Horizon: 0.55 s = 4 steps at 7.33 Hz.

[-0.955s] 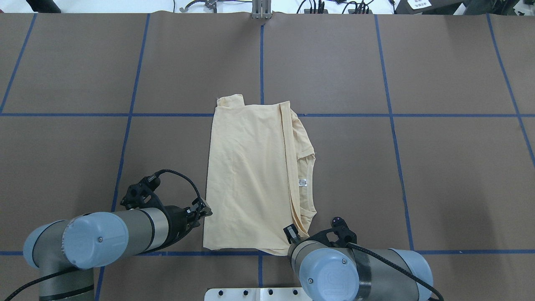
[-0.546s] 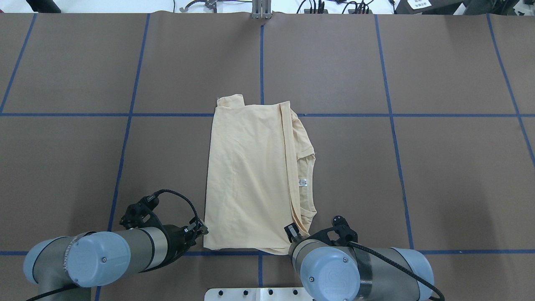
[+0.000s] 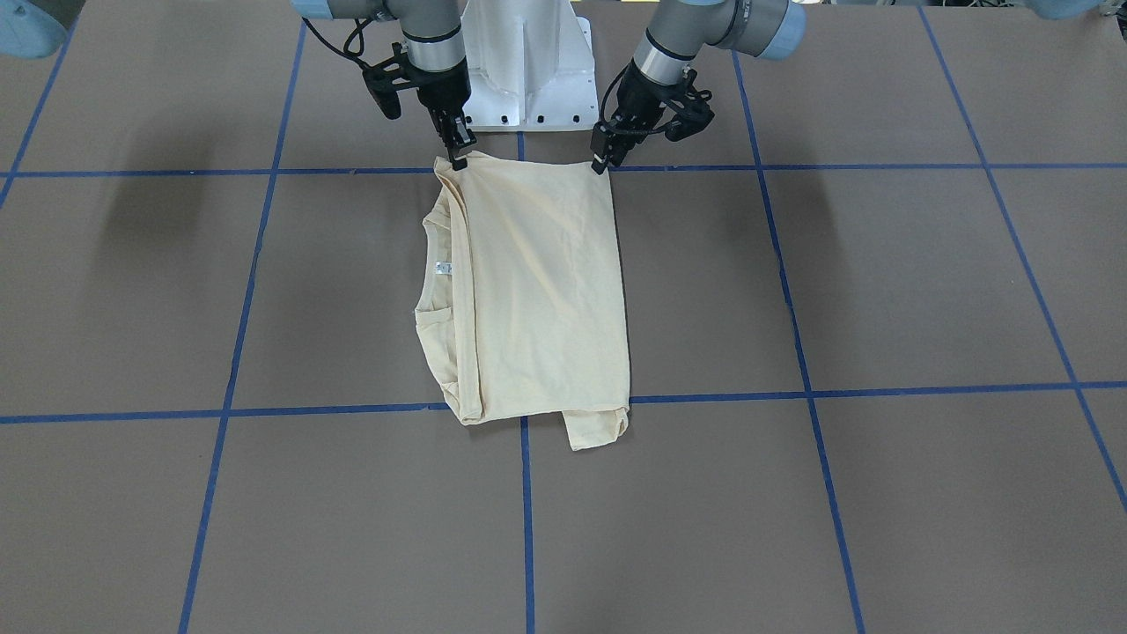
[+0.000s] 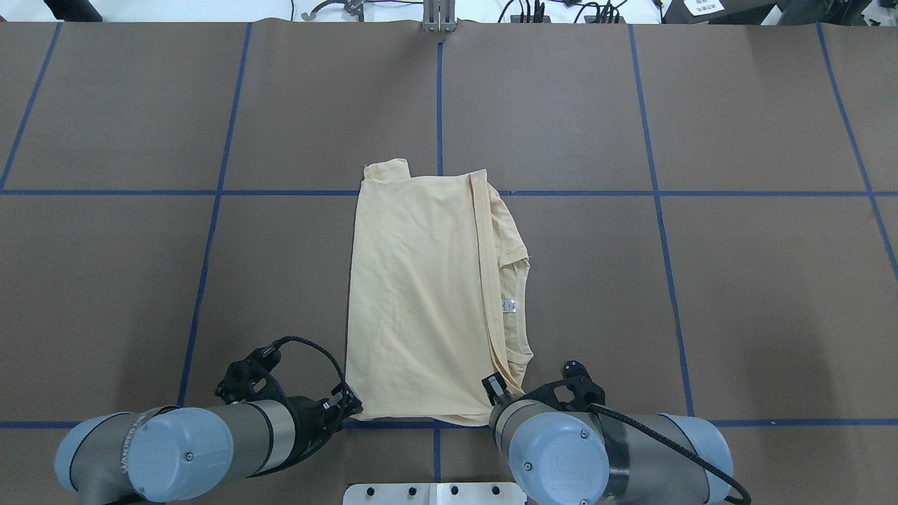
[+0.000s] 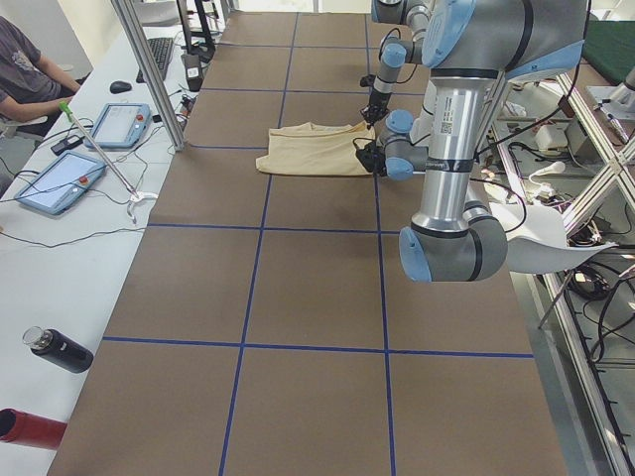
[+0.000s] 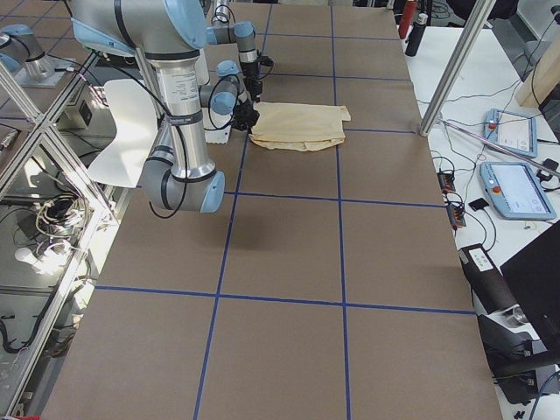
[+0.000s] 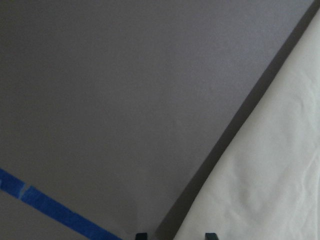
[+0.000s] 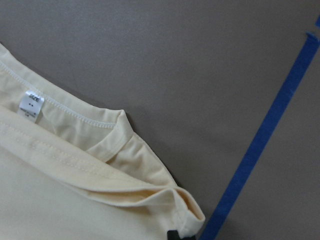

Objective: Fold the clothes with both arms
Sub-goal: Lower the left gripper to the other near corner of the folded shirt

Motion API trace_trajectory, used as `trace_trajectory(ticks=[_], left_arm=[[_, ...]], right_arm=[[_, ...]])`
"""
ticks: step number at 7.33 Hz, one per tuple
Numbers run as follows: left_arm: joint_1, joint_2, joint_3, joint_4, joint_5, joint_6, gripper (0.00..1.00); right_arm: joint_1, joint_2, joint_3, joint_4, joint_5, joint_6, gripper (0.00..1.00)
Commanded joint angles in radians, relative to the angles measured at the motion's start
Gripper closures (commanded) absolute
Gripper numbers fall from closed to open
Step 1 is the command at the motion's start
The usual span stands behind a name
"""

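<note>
Robotics lab: blue-taped grid table [image 4: 561,105], teach pendants [image 5: 119,124], aluminium frame posts [image 6: 454,66], cables [image 5: 60,238] on white side bench [image 5: 50,288].

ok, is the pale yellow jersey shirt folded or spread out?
Folded: the pale yellow shirt lies as a narrow rectangle, layers doubled, neck label at one edge, cuff poking out.

You've got thin matt jersey cloth on the T-shirt [image 4: 421,294], soft w/ fine creases. The neck label [image 8: 31,106] is white woven fabric. The table cover [image 4: 772,315] looks like smooth matt brown paper w/ blue tape [image 8: 260,137] lines. On the left arm [image 4: 245,435]: satin metal tube, semi-gloss lt-blue plastic cap [image 4: 179,456].
</note>
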Motion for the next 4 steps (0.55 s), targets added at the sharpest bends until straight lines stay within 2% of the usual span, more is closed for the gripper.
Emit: trace_trajectory(ticks=[1, 4], left_arm=[[0.013, -0.013, 0.011, -0.002, 0.0, -0.001, 0.52], [0.009, -0.016, 0.028, 0.0, 0.003, 0.007, 0.58]], right_arm=[[0.0, -0.002, 0.003, 0.0, 0.0, 0.0, 1.0], [0.002, -0.003, 0.004, 0.0, 0.0, 0.0, 1.0]])
